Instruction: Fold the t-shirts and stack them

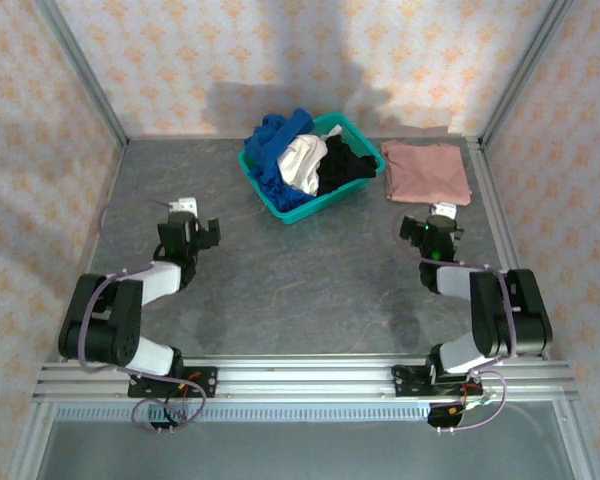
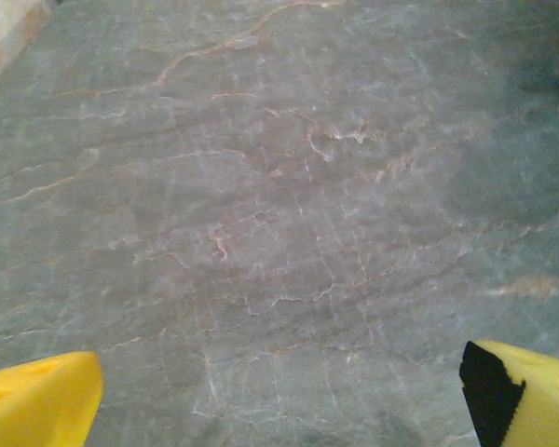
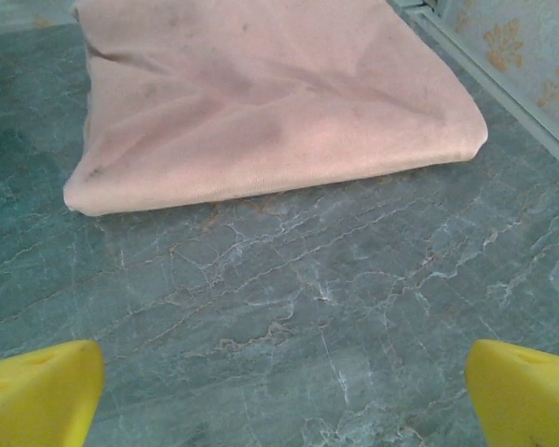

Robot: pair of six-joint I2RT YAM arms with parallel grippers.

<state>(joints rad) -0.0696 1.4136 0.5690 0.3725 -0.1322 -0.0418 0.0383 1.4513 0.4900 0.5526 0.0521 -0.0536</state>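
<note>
Left gripper (image 2: 279,405) and right gripper (image 3: 284,396) are hanging spread, empty; blue t-shirt (image 1: 273,150) is lying leftmost in teal basket (image 1: 325,203), nearer left gripper.

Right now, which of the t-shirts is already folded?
The pink t-shirt, lying flat as a neat rectangle on the table right of the teal basket. The blue t-shirt is bunched up inside that basket.
</note>
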